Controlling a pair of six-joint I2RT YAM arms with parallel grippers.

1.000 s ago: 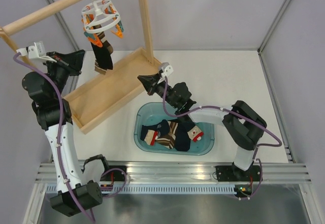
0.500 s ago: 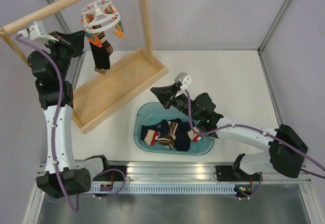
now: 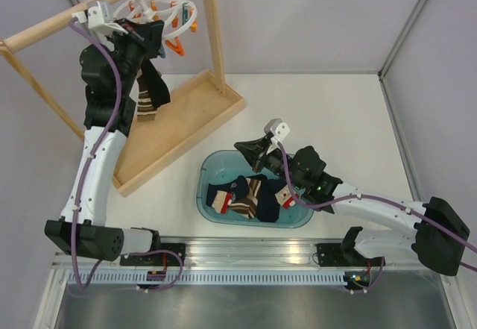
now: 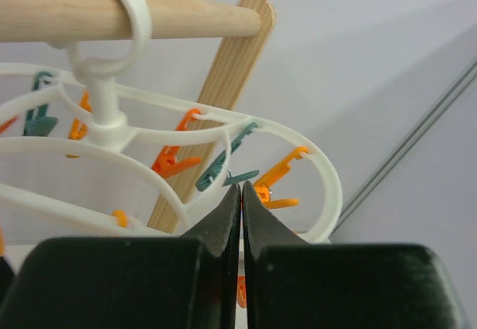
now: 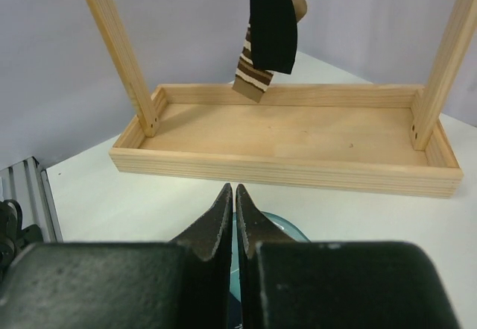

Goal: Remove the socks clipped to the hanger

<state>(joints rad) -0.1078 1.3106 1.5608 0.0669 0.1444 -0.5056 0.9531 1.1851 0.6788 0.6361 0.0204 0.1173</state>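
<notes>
The white ring hanger (image 3: pixel 186 7) hangs by its hook from the wooden pole (image 3: pixel 59 22), tilted toward the right. A black sock and a brown-striped sock (image 3: pixel 149 98) dangle from its clips over the wooden tray. My left gripper (image 3: pixel 158 36) is shut with nothing in it, and its tips sit against the hanger's ring (image 4: pixel 322 176) among orange and teal clips (image 4: pixel 279 172). My right gripper (image 3: pixel 251 150) is shut and empty above the far rim of the basin. In the right wrist view the hanging socks (image 5: pixel 272 23) show ahead of that gripper (image 5: pixel 234 189).
A teal basin (image 3: pixel 205 176) near the front holds several loose socks (image 3: pixel 250 201). The wooden rack's tray (image 3: pixel 190 116) and upright post (image 3: pixel 212 34) stand at the back left. Grey walls close in the white table.
My left arm has risen and swung right to the hanger, which has tipped to the right. My right arm has drawn back, and its gripper has shifted slightly right over the basin.
</notes>
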